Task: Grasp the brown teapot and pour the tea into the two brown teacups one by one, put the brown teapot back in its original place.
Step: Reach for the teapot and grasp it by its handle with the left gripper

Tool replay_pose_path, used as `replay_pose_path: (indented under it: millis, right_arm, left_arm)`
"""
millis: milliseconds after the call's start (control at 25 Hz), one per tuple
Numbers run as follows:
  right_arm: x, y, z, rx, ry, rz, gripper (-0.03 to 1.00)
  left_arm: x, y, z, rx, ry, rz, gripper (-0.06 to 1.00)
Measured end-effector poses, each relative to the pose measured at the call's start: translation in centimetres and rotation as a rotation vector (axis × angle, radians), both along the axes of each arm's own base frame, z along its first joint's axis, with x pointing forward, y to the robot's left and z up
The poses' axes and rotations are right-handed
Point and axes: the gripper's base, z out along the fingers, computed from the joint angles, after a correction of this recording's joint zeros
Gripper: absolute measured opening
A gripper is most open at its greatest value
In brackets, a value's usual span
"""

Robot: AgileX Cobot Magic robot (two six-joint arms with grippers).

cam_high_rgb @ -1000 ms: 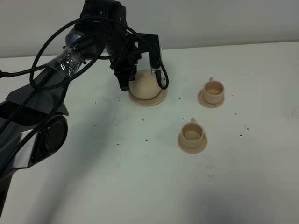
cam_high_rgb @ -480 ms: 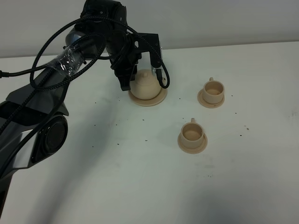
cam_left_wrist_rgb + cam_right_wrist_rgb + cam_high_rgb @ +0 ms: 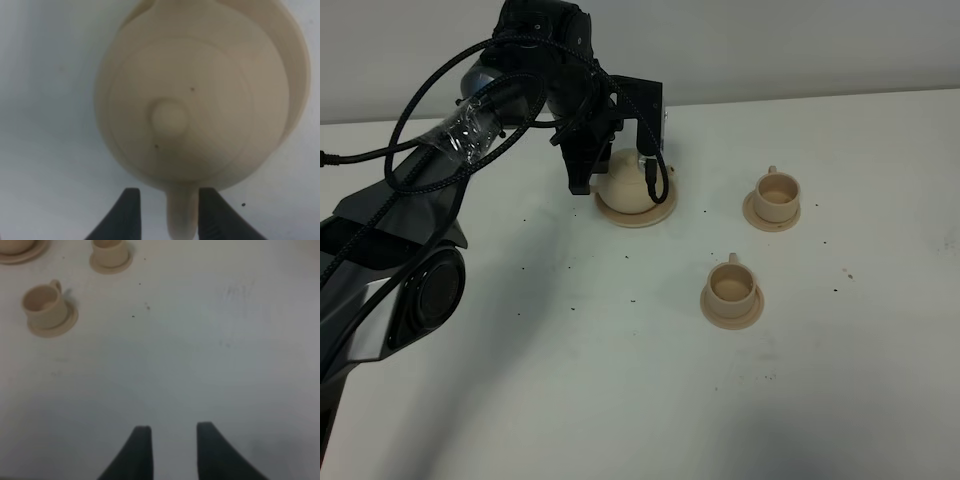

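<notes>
The brown teapot (image 3: 628,188) sits on its wide saucer, the original place (image 3: 638,214), at the back of the table. My left gripper (image 3: 617,186) hangs over it, open. In the left wrist view the lidded teapot (image 3: 200,100) fills the picture and its handle (image 3: 181,215) stands between the two dark fingers (image 3: 127,215) of my left gripper (image 3: 170,194), with a gap on one side. The two brown teacups (image 3: 779,192) (image 3: 731,285) stand on small saucers to the right. My right gripper (image 3: 172,440) is open over bare table, with both teacups (image 3: 46,304) (image 3: 110,251) far ahead of it.
Dark specks are scattered over the white table (image 3: 620,380). The left arm's black cables (image 3: 430,130) loop above the table's left side. A grey wall (image 3: 800,40) rises behind the table. My right arm does not show in the exterior view.
My left gripper has stayed almost in place over the teapot. Its opening looks unchanged. The teapot and the cups have stayed put.
</notes>
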Motion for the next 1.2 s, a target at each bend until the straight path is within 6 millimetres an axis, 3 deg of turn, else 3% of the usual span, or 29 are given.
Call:
replay_pose_path:
  millis: [400, 1200]
  right_arm:
    - [0.0, 0.0, 0.0, 0.0, 0.0, 0.0, 0.23]
    - [0.0, 0.0, 0.0, 0.0, 0.0, 0.0, 0.23]
  left_arm:
    - [-0.3, -0.1, 2.4, -0.041, -0.034, 0.019, 0.3]
    - [-0.2, 0.5, 1.8, 0.024, -0.038, 0.035, 0.3]
